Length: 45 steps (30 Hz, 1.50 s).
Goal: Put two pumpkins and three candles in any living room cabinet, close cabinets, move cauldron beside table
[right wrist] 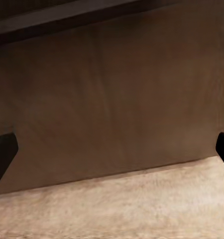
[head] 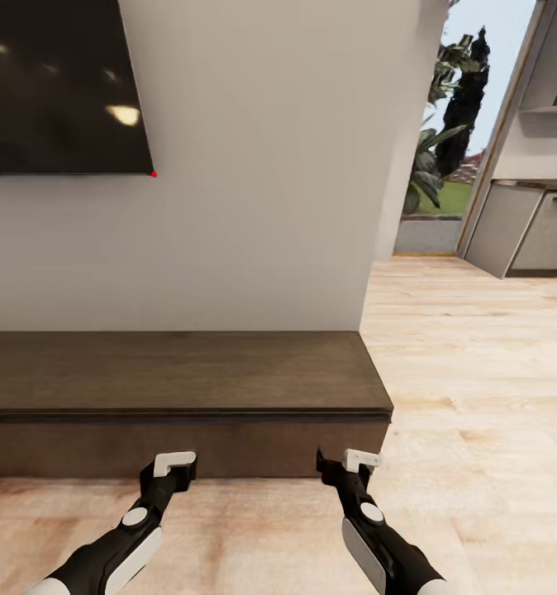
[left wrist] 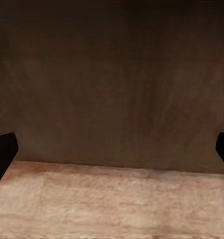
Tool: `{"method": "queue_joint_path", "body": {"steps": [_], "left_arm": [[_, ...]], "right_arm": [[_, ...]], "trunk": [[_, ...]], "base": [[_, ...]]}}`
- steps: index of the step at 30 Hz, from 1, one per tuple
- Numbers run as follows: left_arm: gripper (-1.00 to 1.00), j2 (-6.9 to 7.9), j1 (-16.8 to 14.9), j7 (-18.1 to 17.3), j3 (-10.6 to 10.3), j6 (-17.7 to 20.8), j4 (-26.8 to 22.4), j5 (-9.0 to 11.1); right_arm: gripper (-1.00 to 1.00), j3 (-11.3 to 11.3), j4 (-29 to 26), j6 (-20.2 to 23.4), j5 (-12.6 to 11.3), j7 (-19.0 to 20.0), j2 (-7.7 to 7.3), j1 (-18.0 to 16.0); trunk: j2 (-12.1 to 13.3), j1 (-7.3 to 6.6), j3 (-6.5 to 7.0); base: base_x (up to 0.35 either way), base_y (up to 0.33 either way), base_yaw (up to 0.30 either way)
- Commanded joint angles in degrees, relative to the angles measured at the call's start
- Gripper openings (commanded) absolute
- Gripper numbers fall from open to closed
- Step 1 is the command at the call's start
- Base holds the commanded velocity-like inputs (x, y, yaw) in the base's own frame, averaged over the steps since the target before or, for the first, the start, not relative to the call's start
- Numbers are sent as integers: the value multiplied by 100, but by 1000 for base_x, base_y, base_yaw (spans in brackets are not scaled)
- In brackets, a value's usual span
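White wall (head: 254,207), dark screen (head: 59,83) upper left, pale wood floor (head: 477,372). Cabinet (head: 179,376) low against wall, fronts shut, top bare. Left gripper (head: 177,468) and right gripper (head: 345,463) low at its front face, close, contact unclear. Both spread wide, holding nothing; wrist views face brown front

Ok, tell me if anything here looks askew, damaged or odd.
Nothing stands out. The cabinet sits flush against the wall, its top bare and its front shut. Both grippers, left and right, hang open just before its front, holding nothing.
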Motion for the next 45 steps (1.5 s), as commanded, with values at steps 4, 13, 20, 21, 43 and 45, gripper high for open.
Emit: {"method": "queue_joint_path", "body": {"steps": [4,13,20,21,43,45], "left_arm": [[100,8,-5,41,-48,-29,-5,58],[100,8,-8,36,-48,-29,-5,58],[100,8,-8,36,-48,-28,-5,58],[100,8,-8,35,-48,-28,-5,58],[100,17,-8,13,-44,-30,-127,73],[100,17,-5,10,-42,-27,-147,78]], "right_arm": [[100,41,2,-36,-60,-38,-5,-6],[100,41,2,-36,-60,-38,-4,-6],[100,48,-27,-33,-55,-38,0,-6],[100,48,-38,-34,-55,-40,-1,-6],[100,96,-970,58,-10,-127,-23,67],[100,95,-996,59,-22,-126,-31,87]], "trunk": [[-3,-5,-5],[-3,-5,-5],[-3,-5,-5],[-3,-5,-5],[-3,-5,-5],[-1,-7,17]], "base": [[-341,0,0],[-343,0,0],[-344,0,0],[-344,0,0],[-214,0,0],[-8,0,0]]}}
